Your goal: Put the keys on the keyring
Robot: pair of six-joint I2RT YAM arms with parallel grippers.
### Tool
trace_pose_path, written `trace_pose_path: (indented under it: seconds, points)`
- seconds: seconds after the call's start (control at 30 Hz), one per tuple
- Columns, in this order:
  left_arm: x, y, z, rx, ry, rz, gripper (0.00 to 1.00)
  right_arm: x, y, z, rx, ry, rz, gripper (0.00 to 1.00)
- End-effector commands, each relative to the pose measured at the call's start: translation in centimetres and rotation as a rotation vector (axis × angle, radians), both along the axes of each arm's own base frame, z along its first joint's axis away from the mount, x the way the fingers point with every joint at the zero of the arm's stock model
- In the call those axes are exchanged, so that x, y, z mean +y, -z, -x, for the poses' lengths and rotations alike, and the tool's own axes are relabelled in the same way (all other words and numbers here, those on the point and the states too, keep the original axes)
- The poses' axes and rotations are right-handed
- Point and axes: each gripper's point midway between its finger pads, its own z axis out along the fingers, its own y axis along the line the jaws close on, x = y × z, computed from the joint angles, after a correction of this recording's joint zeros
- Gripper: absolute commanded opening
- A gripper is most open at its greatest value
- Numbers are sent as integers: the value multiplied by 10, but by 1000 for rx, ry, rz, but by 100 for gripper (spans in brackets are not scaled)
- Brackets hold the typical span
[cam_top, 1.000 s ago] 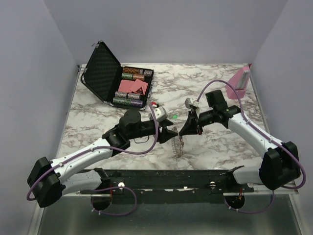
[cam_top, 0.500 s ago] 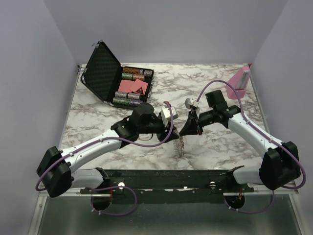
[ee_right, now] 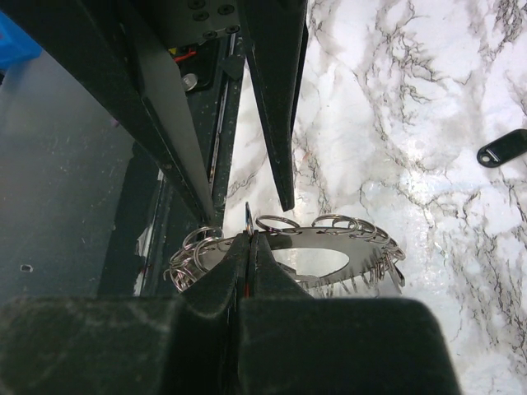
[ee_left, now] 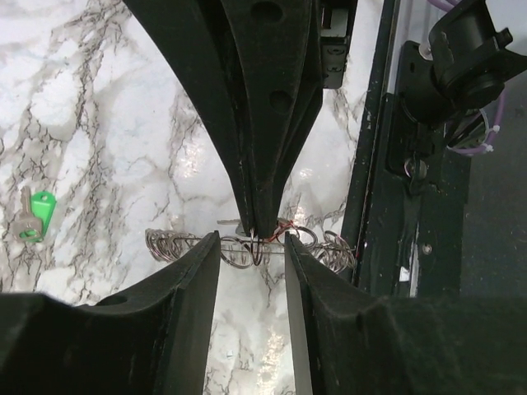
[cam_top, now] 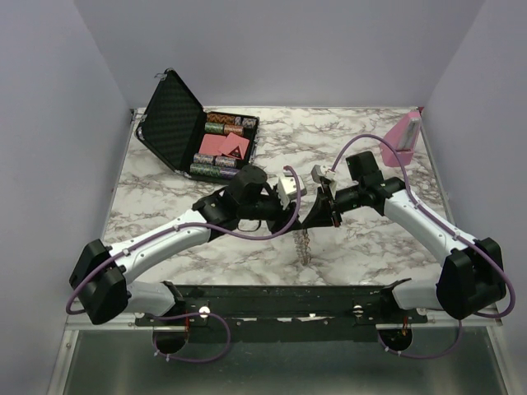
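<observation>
Keyring gripped at mid-table, towards the near edge.
Right gripper (ee_right: 247, 240) clamped on the keyring (ee_left: 169, 244); left gripper (ee_left: 249, 243) fingers apart, flanking it. Green key (ee_left: 33, 216) lies on the table (ee_left: 99, 123).

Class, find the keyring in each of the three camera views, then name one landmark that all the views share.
Top external: the keyring hangs at table centre, just below the right gripper.
Left wrist: keyring strung across mid-picture, framed by the left gripper.
Right wrist: keyring a loop of small rings at lower centre.
Shared landmark: the right gripper's shut jaws pinching the chain, above the marble table.
</observation>
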Motion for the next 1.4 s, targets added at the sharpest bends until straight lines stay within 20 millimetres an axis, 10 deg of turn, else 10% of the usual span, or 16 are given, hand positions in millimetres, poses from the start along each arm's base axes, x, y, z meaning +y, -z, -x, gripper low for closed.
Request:
trace_pose_path:
  seconds: [0.0, 0.23, 0.47, 1.0, 1.37]
  points:
    - [-1, 0, 4, 19, 35, -18, 43, 2, -16, 0, -51, -17, -29, 2]
    - [-5, 3, 0, 32, 27, -36, 37, 3, -16, 1, -50, -19, -33, 3]
    - [-6, 7, 1, 51, 36, -53, 0, 2, -17, 1, -49, -19, -35, 4]
    - [9, -25, -10, -41, -189, 299, 0, 4, -36, 17, -10, -90, -118, 43]
    - [18, -29, -21, 61, -356, 458, 0, 5, -27, 2, -21, -20, -68, 47]
